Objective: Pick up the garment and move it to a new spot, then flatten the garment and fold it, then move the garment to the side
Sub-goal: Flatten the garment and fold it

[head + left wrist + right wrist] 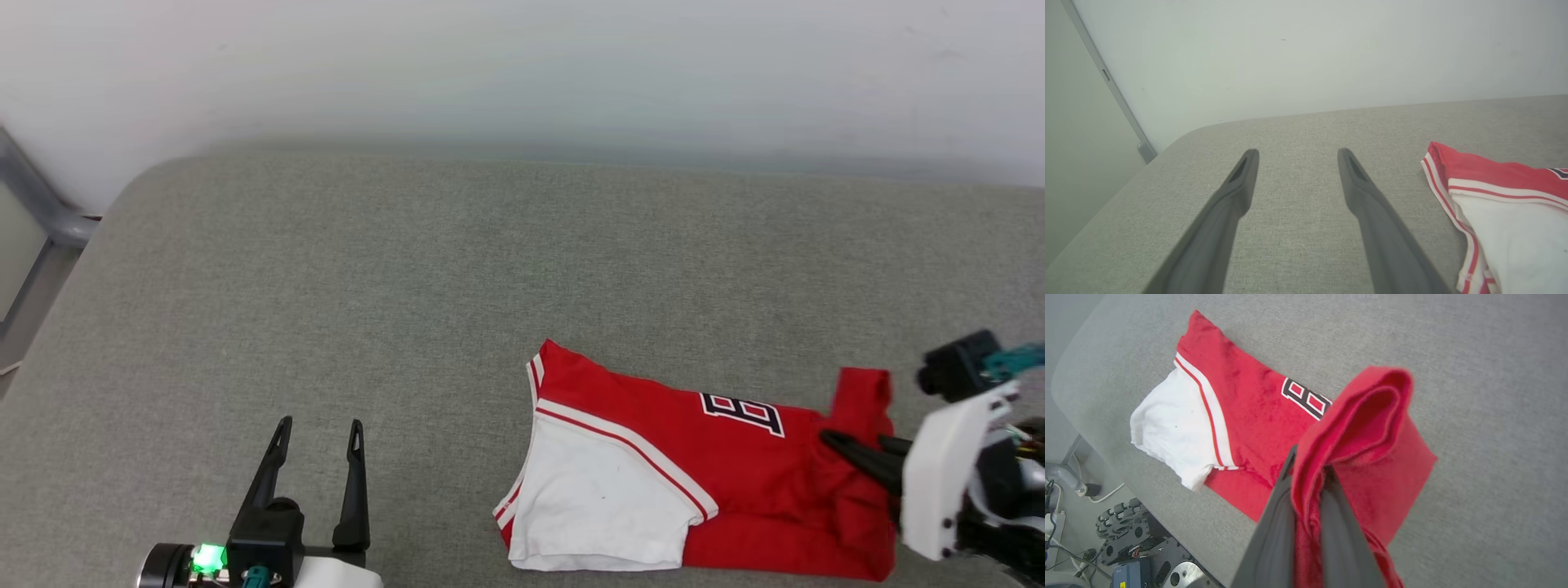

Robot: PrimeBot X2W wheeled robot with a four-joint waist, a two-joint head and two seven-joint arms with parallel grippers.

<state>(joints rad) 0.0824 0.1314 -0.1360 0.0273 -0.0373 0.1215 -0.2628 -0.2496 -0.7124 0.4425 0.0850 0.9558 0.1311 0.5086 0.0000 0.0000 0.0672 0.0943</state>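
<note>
My right end effector [853, 445] is pinched tight on the right end of the garment [653, 457], probably to fold it over; the rest lies near-right on the surface [408, 286]. My left end effector [320, 425] hangs wide open, empty.

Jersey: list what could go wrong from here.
The right gripper pinches only a bunched red edge of the jersey; it may slip out. The left gripper stands open and apart, so a one-handed lift may unfold it. The white sleeve lies near the cushion edge and might slide off.
</note>
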